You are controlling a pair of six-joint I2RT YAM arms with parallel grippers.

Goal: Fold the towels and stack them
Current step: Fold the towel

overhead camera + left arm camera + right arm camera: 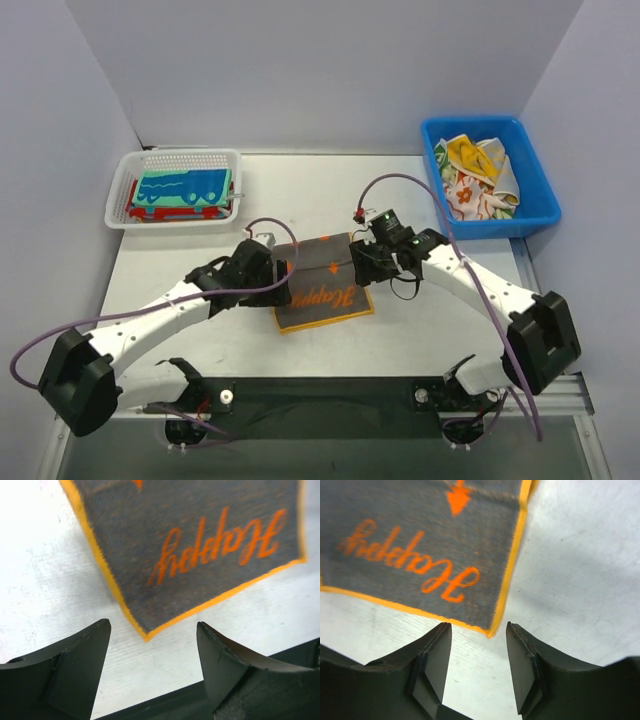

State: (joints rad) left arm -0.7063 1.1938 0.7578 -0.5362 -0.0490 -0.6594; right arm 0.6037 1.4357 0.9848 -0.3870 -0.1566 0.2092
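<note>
Pale lilac walls close in a white bench (440, 330). At its middle lies the grey towel (325, 285), flat, orange-bordered, its orange lettering upside down from this side. A white mesh basket (120, 205) at the far left holds a teal towel (183, 187) with blue prints on top of a red towel (185, 212). A blue bin (535, 200) at the far right holds a crumpled yellow towel (468, 155) and a floral towel (468, 197). The left arm (150, 320) reaches low across the bench, bringing the left gripper (275, 290) to the grey towel's left edge. The right arm (480, 285) mirrors it, with the right gripper (362, 268) at the right edge. From above, how far either gripper is spread cannot be read.

On the left wrist view, the grey towel (200, 545) fills the upper frame, one corner pointing down toward the gap of the left gripper (152, 647). Its fingers (85, 655) stand wide apart with no cloth between them (only bare bench shows there).

On the right wrist view, the grey towel (420, 530) lies upper left, its corner just ahead of the right gripper (477, 642). Here the fingers (432, 665) are parted less widely, and they are empty too.
</note>
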